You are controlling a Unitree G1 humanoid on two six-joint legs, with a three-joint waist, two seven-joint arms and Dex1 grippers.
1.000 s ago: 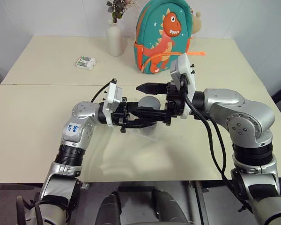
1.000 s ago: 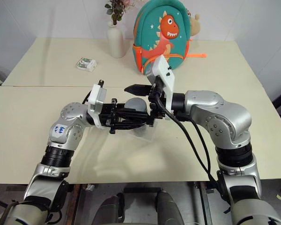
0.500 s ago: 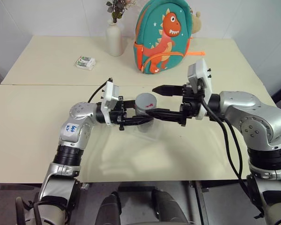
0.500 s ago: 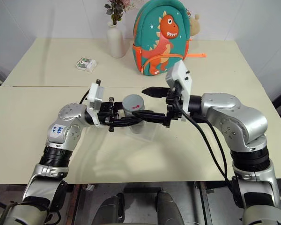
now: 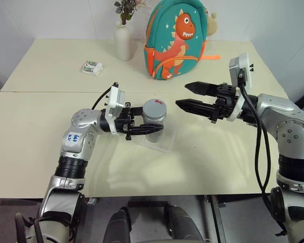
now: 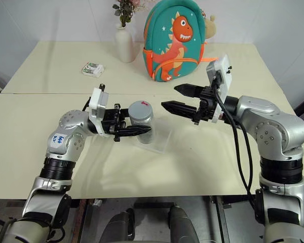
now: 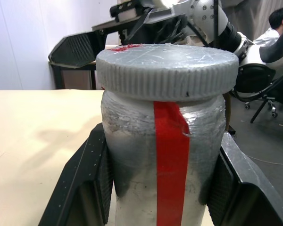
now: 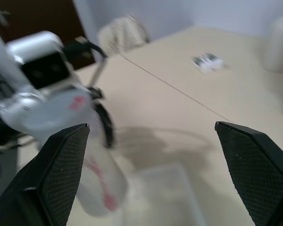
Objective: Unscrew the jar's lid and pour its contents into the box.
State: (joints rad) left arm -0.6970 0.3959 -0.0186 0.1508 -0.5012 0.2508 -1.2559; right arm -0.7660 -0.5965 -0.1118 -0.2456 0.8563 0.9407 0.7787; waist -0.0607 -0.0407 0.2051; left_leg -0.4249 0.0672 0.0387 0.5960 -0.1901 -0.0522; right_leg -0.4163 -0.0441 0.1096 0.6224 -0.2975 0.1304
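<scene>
The jar (image 5: 153, 126) stands upright above the box (image 5: 164, 140) near the middle of the surface (image 5: 50, 147), its grey lid (image 7: 167, 63) still screwed on, a red strip of tape running down its side. The left claw (image 5: 148, 129) is clenched on the jar's body, its arm reaching level toward the right and bearing a small sticker with blue handwriting too small to read. The right claw (image 5: 185, 96) hangs spread wide, apart from the lid, pointing left.
</scene>
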